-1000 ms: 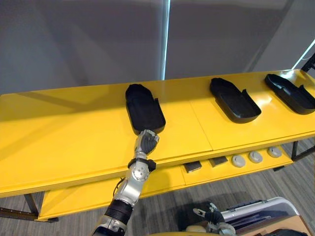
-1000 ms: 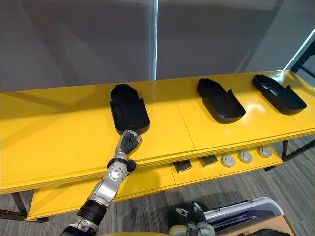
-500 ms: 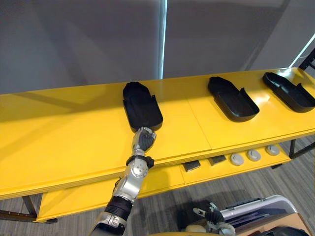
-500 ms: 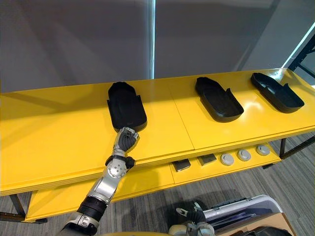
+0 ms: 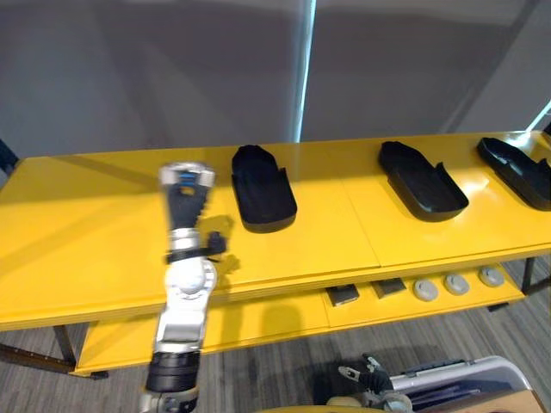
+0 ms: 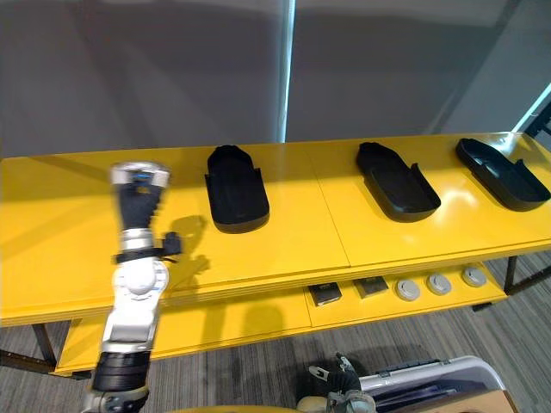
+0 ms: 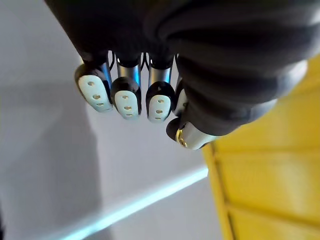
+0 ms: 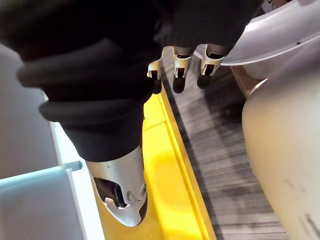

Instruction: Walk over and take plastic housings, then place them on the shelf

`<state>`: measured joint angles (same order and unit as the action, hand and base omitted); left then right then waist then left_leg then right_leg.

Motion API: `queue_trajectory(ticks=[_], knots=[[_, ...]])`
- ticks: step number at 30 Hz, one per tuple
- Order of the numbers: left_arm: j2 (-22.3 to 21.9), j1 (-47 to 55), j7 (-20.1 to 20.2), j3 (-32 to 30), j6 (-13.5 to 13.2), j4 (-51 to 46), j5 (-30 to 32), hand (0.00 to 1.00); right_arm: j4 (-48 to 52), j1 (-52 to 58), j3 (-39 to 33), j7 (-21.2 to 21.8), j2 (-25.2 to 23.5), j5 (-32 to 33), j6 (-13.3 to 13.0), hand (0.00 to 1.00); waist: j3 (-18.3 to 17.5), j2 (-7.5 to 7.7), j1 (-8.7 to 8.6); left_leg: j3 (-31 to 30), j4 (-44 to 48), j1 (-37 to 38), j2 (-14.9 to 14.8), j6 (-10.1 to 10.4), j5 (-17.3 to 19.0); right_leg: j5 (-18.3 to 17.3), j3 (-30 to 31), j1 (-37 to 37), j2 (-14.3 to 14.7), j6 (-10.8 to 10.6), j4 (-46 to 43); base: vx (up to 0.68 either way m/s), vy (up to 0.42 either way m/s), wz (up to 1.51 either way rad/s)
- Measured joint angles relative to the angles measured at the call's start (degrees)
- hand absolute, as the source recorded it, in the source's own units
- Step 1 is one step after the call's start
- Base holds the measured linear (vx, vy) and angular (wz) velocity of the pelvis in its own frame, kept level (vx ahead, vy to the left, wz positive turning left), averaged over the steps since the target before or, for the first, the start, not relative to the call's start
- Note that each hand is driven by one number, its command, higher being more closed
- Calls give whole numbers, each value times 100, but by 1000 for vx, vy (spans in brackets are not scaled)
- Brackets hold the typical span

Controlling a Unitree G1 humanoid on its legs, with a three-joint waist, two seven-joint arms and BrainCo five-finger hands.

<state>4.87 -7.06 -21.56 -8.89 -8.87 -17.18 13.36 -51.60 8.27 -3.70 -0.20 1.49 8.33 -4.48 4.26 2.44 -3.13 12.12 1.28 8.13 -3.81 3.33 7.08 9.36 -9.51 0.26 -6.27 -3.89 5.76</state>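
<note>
Three black plastic housings lie on the yellow shelf top [image 5: 103, 224]: one left of centre [image 5: 263, 189], one to the right [image 5: 422, 182] and one at the far right [image 5: 521, 168]. My left hand [image 5: 185, 206] is raised above the shelf top, left of the nearest housing and clear of it. Its fingers [image 7: 127, 97] are curled and hold nothing. My right hand [image 5: 368, 376] hangs low by the floor in front of the shelf, its fingers [image 8: 181, 65] relaxed and empty.
On the lower shelf [image 5: 258, 323] lie two dark blocks [image 5: 344, 294] and three round grey parts [image 5: 455, 284]. A white bin [image 5: 461, 379] stands on the grey floor at the lower right. A grey wall [image 5: 172, 77] runs behind the shelf.
My left hand has left the near end of the leftmost housing and risen up and to the left. The housing stays where it lay. The camera has shifted a little.
</note>
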Motion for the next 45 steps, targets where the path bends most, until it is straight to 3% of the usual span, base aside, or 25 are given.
queue_trajectory(ticks=[2,6,7,9,12,18,23,29,37,41,43,45], knots=[[-13,340,-271,-938,-116,-103,-475,100,-109,-11,-91,23,9,1,10,0,5,2,115,-172,70,-88,1,-1,2,-18,-143,52,-2,3,0,-58,-37,34],[-121,1210,-476,-1841,-147,-84,-1122,100,-101,41,-147,20,5,1,16,0,4,24,319,-352,79,-157,2,0,0,-39,-312,98,-22,12,-1,-45,-29,28],[-194,1397,-470,-1957,-177,-2,-1295,0,-91,70,-216,20,-7,0,18,0,5,22,382,-391,86,-151,2,1,0,-60,-358,137,-28,12,-1,-27,-17,33],[-326,1877,-427,-2168,-197,503,-1645,0,-3,117,-229,13,-15,0,67,0,-8,16,416,-437,104,-140,-5,7,3,-114,-478,227,-56,-2,-2,-20,-4,29],[-510,2319,-46,-2246,38,1605,-1737,0,400,134,-221,-4,-110,-8,78,0,-20,23,427,-439,120,-140,-21,34,21,-119,-501,241,-73,1,-2,-9,2,3],[-601,2386,599,-1424,574,4018,-1243,0,792,237,-201,-82,-235,-70,78,0,-90,38,413,-428,152,-115,-34,8,1,-138,-598,290,-77,5,-2,0,0,0],[-796,2331,806,-905,654,5135,-1029,0,786,337,-203,-112,-254,-61,78,0,-113,49,403,-388,73,10,-32,8,-1,-157,-568,350,-72,-6,-1,-11,1,-3],[-756,2283,882,-578,652,5707,-815,0,569,316,-213,-118,-219,-42,72,0,-138,-63,399,-310,-45,76,-23,19,-11,-159,-462,311,-54,-10,2,-16,0,-8],[-567,2046,896,-195,650,6000,-760,0,488,276,-251,-228,-164,-43,74,0,-109,-104,388,-207,-25,81,-27,20,-10,-168,-355,241,-17,-20,-1,-5,-4,-8],[-573,1985,896,-200,649,5989,-751,0,507,127,-249,-233,-169,-42,75,0,75,-99,413,-93,573,-97,-159,108,320,-177,-51,192,82,-4,-34,-28,-8,-27],[-571,1975,897,-205,649,5944,-758,0,543,17,-247,-247,-169,-44,74,0,104,-31,412,-343,1179,-392,-135,116,418,-265,144,-78,91,28,-315,-39,-22,-54],[-691,1971,893,-209,638,5739,-785,0,641,-129,-245,-274,-115,-54,66,0,173,-42,460,-1087,1611,-663,-29,70,510,-326,513,-473,109,16,-666,-65,-41,-81]])
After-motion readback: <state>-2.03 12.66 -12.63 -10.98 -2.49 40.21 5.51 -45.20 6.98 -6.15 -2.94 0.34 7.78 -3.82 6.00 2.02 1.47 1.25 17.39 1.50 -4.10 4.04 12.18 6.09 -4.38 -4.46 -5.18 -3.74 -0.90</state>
